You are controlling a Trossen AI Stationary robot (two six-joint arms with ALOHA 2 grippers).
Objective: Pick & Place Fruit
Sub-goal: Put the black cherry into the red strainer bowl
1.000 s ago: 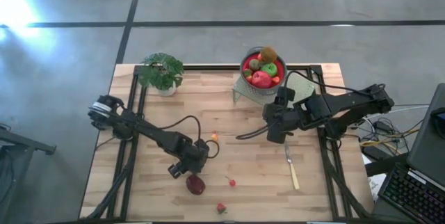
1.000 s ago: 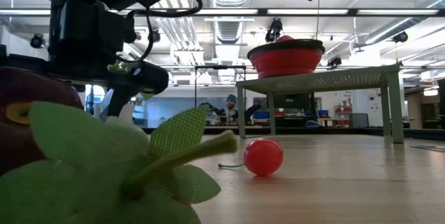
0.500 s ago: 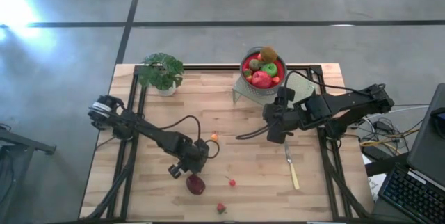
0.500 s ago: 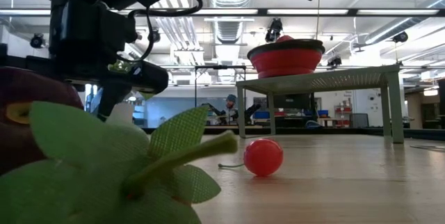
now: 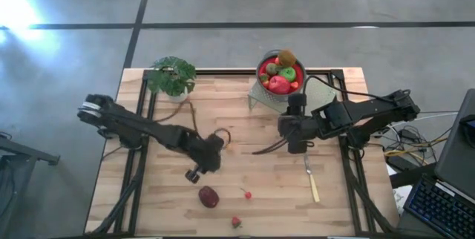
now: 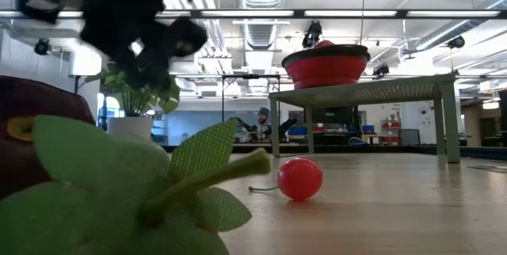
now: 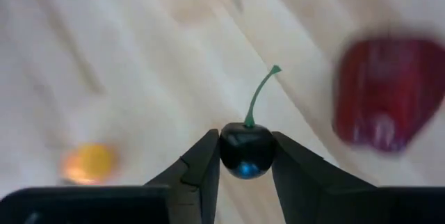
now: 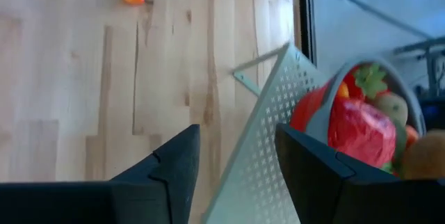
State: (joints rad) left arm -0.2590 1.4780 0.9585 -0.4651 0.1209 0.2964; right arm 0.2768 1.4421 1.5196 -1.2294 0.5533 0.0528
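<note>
Left wrist view — the left pincer clenches a dark cherry, raised off the surface for carrying towards the red bowl — right pincer released beside it.

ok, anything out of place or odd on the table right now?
Nothing spilled or damaged. Loose fruit lies apart from the bowl: a maroon plum, a red cherry, a strawberry. A knife lies flat near the right gripper. The left gripper grips a dark cherry.

A leafy potted plant was observed at the far left of the wooden tabletop. A pale-handled knife was noted lying flat toward the right side. A perforated metal stand was recorded at the far edge.
</note>
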